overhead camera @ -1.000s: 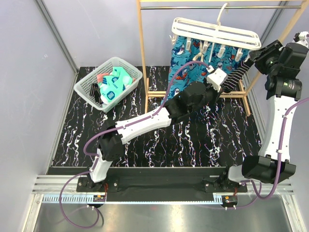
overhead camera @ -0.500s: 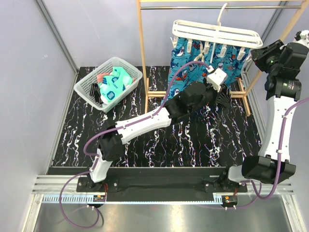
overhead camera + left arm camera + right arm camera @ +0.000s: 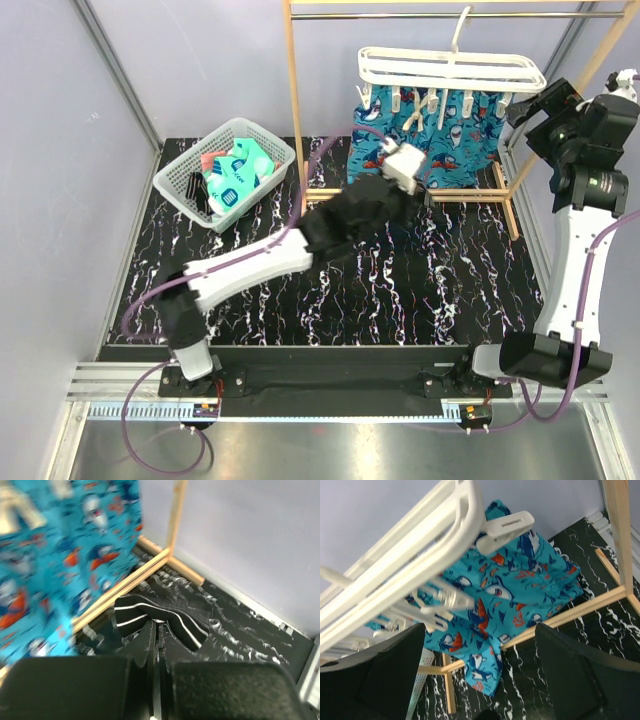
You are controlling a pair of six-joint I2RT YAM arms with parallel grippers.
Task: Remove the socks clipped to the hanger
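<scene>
At the far left I saw a white mesh plastic basket [image 3: 180,176] on the black, white-veined tabletop [image 3: 400,290]. A teal-green sock with white marks [image 3: 236,176] lay in it, with a coral-pink sock [image 3: 212,158] just behind.

Moving right, the left arm reached across to the foot of the tall wooden rack [image 3: 293,110]. Through its wrist camera, the left gripper [image 3: 156,630] was clenched on a soft black sock with thin white stripes [image 3: 172,616]. The sock was pinched at its middle, and both ends flopped outward above the tabletop, just beside the rack's bottom rail.

Further right, the white plastic slatted hanger [image 3: 450,68] hung by its hook from the rack's top bar. Small white clips [image 3: 505,529] dangled under its frame. A large blue shark-print cloth [image 3: 450,135] hung directly behind them.

At the far right, the right gripper [image 3: 480,645] sat by the hanger's right end. It was released, with its two dark fingers [image 3: 385,672] spread wide and nothing between them. The hanger's edge showed just above it.
</scene>
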